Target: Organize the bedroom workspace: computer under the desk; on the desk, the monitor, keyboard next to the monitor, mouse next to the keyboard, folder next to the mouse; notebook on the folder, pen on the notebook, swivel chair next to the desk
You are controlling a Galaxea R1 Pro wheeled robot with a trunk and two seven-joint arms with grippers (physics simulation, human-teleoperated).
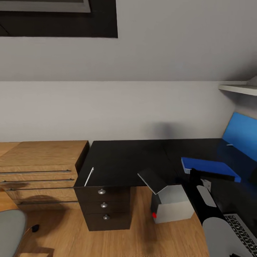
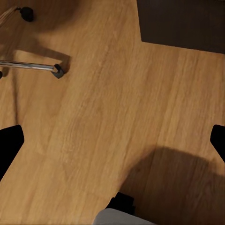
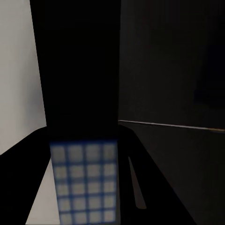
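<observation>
head view: long black desk [image 1: 125, 160] against pale grey sloped wall [image 1: 142, 107], drawer unit [image 1: 104, 207] with three round silver knobs under its left end. thin pale pen [image 1: 89, 176] lying near desk's front left edge, above the drawers. bright-blue folder [image 1: 208, 167] held in right gripper over desk's right part, white page edge facing left. dark notebook [image 1: 152, 180] tilted, hanging past desk's front edge just above grey computer tower [image 1: 173, 205]; cannot tell whether touching. tower on wood floor [image 1: 142, 239] in front of the desk, red dot on dark front panel. keyboard [image 1: 241, 226] at lower right corner, partly cut off, beside right arm [image 1: 205, 203]. large blue flat panel [image 1: 242, 137] leaning at far right. light-wood drawer chest [image 1: 39, 171] left of desk, touching or just beside. grey swivel chair seat [image 1: 10, 228] at lower left. left wrist view: left gripper [image 2: 112, 140] fingers wide apart, holding nothing, over bare floor; chair's metal base leg and caster [image 2: 56, 70] nearby. right wrist view: dark, blurred, right gripper holding the folder; blue-white grid patch [image 3: 84, 183], the folder's edge.
</observation>
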